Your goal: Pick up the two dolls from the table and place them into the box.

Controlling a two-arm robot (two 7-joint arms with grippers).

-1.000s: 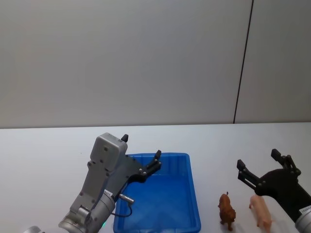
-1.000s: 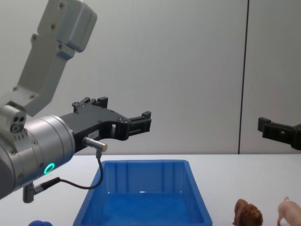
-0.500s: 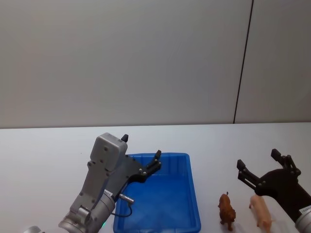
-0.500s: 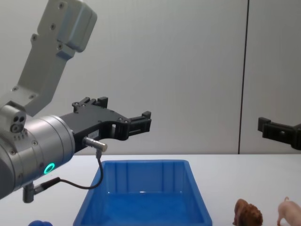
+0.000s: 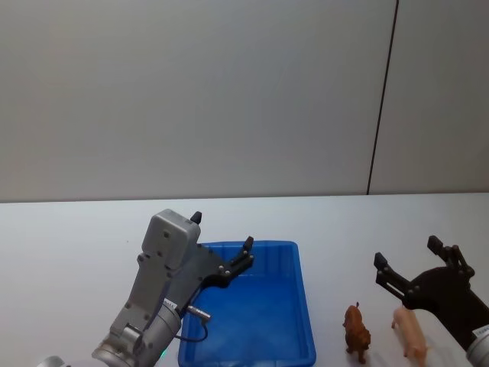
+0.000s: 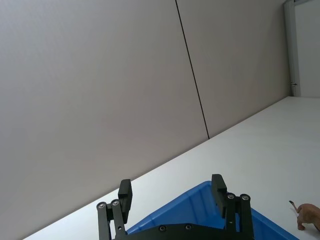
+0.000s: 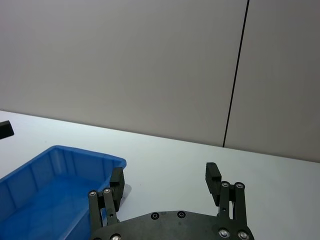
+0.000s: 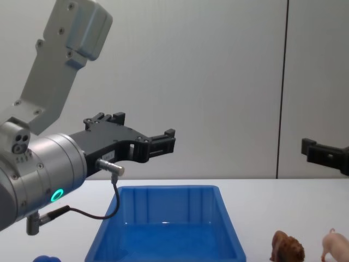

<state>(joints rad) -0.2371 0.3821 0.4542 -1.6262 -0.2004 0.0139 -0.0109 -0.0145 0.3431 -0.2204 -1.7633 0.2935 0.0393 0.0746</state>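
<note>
1. Nearest the robot, the two dolls stand upright on the white table [image 5: 69, 260], at about four o'clock from the blue box [image 5: 306, 321]. The brown lion [image 5: 356, 330] is the closer of the pair to the bin, and the pink pig [image 5: 411, 334] is just beside it at its three o'clock, not touching it. Both are outside the box, so neither has been placed yet. Standing on their legs, they probably offer their narrow flanks to a pinch from above.

2. The right gripper [image 5: 406, 252] hangs in the air above the pig, towards its twelve o'clock. Its fingers are spread wide with nothing between them. It is on the dolls' side of the bin, so it looks like the arm meant to go down for the first pick, with the spread leaving room to straddle a body.

3. The box sits at the table's six o'clock, open side up and with nothing inside. Its right wall is near the lion, which should keep the carry short.

4. The left gripper [image 5: 221, 231] is held high over the bin's eleven o'clock corner. Its fingers are apart and empty. It appears to wait there, off the path between the dolls and the bin.

5. Farthest off is the grey wall [image 5: 191, 99], with a dark seam [image 5: 382, 99] at one o'clock.
</note>
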